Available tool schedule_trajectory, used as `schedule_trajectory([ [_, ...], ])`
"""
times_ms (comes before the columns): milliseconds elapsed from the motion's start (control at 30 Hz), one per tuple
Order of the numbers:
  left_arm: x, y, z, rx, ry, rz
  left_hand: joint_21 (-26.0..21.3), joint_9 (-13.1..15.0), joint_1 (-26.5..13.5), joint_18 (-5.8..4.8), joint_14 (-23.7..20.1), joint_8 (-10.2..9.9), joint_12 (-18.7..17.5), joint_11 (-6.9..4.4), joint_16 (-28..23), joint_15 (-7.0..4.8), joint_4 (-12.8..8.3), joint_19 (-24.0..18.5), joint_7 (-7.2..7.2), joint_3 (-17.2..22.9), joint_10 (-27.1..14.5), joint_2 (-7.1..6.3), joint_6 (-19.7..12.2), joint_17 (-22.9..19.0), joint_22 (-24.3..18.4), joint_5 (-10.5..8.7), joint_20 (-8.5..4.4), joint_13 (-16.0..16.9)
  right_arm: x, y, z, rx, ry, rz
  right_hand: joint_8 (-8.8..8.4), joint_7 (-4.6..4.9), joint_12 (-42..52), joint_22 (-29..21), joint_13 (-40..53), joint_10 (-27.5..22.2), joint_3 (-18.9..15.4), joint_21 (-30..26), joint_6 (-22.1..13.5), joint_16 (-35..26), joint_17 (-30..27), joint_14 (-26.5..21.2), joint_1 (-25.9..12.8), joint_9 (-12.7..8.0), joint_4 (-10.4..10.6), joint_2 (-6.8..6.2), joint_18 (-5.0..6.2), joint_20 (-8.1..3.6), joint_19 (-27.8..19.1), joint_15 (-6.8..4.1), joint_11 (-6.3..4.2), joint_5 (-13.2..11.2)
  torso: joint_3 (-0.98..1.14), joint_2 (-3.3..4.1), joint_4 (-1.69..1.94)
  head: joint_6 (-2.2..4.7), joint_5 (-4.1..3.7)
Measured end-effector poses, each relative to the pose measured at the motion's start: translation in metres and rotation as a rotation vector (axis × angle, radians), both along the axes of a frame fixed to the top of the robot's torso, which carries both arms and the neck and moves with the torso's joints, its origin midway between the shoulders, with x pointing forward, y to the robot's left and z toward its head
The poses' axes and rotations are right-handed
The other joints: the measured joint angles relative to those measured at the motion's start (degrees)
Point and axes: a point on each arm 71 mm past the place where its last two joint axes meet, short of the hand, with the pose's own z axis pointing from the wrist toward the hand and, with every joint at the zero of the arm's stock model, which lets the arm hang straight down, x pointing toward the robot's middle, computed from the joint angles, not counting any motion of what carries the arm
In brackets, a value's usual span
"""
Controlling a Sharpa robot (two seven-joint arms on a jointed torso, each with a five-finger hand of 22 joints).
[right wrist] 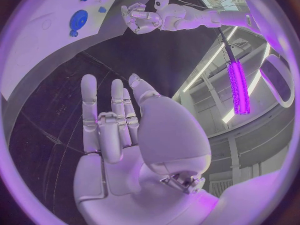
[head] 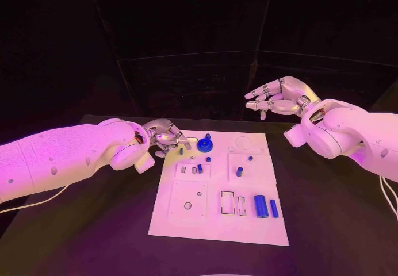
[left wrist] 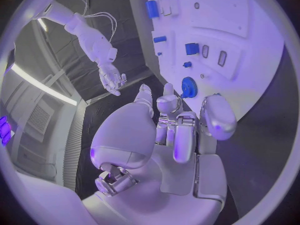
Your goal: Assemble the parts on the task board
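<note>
The left hand (head: pixel 166 140), fingers curled and holding nothing, hovers at the white board's (head: pixel 257 227) far left corner beside the blue round knob (head: pixel 205 145), which a careless reach could knock over, while the right hand (head: pixel 280 96) hangs empty and spread, well clear.

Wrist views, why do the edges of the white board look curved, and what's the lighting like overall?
Left wrist view: fisheye lens bends the white rectangular task board edges. Right wrist view: same bending, plus a bright purple strip light glaring overhead. Head view: pink-magenta light washes the board; surroundings fall into darkness.

Blue parts (head: pixel 260 205) on white task board (head: pixel 211 224)
</note>
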Motion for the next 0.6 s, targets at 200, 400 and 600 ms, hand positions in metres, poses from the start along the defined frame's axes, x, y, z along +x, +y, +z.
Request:
schedule_trajectory([
  [200, 0.004, -0.021, 0.001, 0.175, -0.001, -0.053, 2.32, 2.76, 0.00, 0.00, 0.20, 3.19, 3.05, -0.40, 0.00, -0.19, 2.24, 0.45, -0.72, -1.93, 0.40, 0.00, -0.11, 0.00, 3.33, 0.00, -0.46, 2.92, 0.000, 0.000, 0.001, 0.009, 0.006, 0.001, -1.00, 0.01, -5.85, -2.90, -6.05, 1.51, 1.10, -3.74, 0.01, 1.11, -0.01, -0.04, -0.71, -0.12, 0.29, -0.88, -0.01, 0.21, -0.20, 0.39, 0.51, 0.00, 0.18, -0.51, -0.04, -0.42, 0.15],
  [400, 0.008, -0.040, -0.005, 0.305, 0.003, -0.076, 4.29, 5.92, 0.00, -0.95, 0.20, 6.42, 7.35, -1.00, 0.00, -0.60, 4.11, 0.83, -1.39, -3.80, 1.87, 0.00, -1.09, -0.01, 6.20, 0.00, -0.83, 7.11, -0.001, 0.004, 0.001, 0.000, 0.006, 0.011, -1.75, 0.32, -8.73, -4.25, -9.36, 2.20, 1.50, -5.32, -0.31, 1.53, -0.01, -0.22, -1.38, -0.18, 0.69, -1.84, -0.01, 0.43, 0.02, 0.62, 0.79, 1.25, 0.31, -0.70, -0.02, -0.58, 0.38],
  [600, 0.011, -0.051, -0.009, 0.377, 0.016, -0.085, 5.32, 9.77, 0.01, -0.95, 0.20, 9.81, 9.58, -1.30, 0.00, -1.01, 5.20, 1.16, -1.93, -4.89, 2.16, 0.01, -2.38, -0.01, 8.04, 0.00, -1.16, 9.16, -0.001, 0.005, 0.001, -0.018, 0.003, 0.013, -2.32, 0.83, -10.44, -4.97, -12.11, 2.90, 1.73, -6.38, -0.83, 1.87, -0.01, -0.20, -1.70, -0.18, 0.92, -2.62, -0.02, 0.82, 0.85, 1.05, 1.11, 3.17, 0.36, -0.64, -0.12, -0.62, 0.73],
])
